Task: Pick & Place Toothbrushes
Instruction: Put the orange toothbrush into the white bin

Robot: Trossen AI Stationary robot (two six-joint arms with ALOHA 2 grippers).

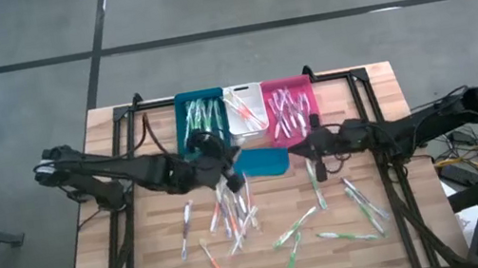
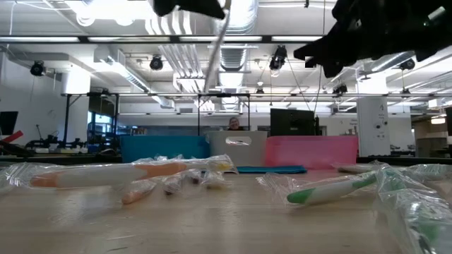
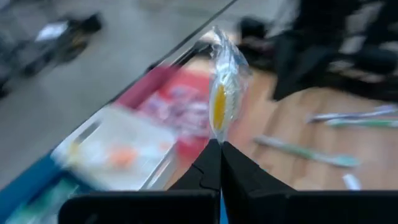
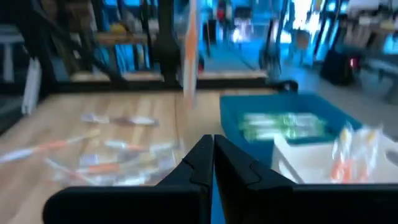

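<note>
Left pincer point(image 3: 219, 149), clamped on a wrapped toothbrush point(image 3: 222, 102), lifts it toward the white bin point(image 1: 243, 104); right pincer point(image 4: 212, 146) closed, empty, beside that bin.

There are no words, numbers, labels or signs that can be read in any of the views. The wrappers on the toothbrushes point(image 1: 233, 217) show no print that can be made out, and the bins point(image 1: 246, 112) show no letters.
</note>
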